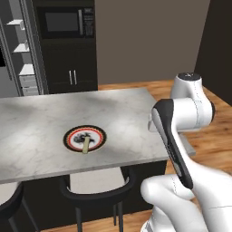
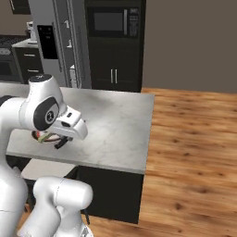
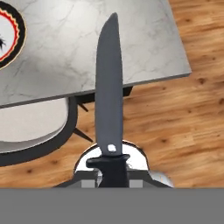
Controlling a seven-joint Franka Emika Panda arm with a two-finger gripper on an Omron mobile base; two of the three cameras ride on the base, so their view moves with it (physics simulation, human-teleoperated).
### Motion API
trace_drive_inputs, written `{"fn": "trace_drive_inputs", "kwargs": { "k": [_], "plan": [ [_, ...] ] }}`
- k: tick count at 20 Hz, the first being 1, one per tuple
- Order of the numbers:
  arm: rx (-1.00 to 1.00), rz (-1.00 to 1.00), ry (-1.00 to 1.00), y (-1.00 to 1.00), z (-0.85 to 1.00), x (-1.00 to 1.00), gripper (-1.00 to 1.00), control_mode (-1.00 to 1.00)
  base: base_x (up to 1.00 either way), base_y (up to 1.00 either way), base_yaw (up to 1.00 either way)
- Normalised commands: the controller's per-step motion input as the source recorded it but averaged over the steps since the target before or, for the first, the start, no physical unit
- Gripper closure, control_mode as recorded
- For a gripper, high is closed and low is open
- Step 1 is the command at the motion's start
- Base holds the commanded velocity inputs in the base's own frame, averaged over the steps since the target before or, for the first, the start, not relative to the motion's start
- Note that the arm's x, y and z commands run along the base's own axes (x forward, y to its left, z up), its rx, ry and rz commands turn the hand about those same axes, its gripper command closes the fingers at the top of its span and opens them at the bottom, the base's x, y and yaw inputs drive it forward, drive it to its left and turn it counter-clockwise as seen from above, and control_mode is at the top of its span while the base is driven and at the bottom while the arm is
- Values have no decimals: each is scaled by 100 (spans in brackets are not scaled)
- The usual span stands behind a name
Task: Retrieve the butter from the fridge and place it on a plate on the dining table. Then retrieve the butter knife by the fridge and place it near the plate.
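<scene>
Arm folded, gripper clamped on a knife's black handle.

Home kitchen, rendered. Tall grey fridge with black dispenser panel, door open onto white shelves. Built-in microwave set in black cabinets with slim handles. Stove at far left of right base view. Long marble-topped island on dark base, stools with pale seats tucked under it. Patterned plate on marble. Wood plank floor, plain taupe wall behind.
</scene>
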Motion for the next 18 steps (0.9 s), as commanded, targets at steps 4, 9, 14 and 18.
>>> {"fn": "trace_drive_inputs", "kwargs": {
  "k": [4,9,14,18],
  "plan": [
    [0,7,-4,35,0,62,100,-100,0,0,0],
    [0,8,-7,28,-5,75,100,-100,0,0,0],
    [0,11,-15,30,-19,76,100,-100,0,0,0],
    [0,7,-11,25,-33,68,100,-100,0,0,0]
  ]
}}
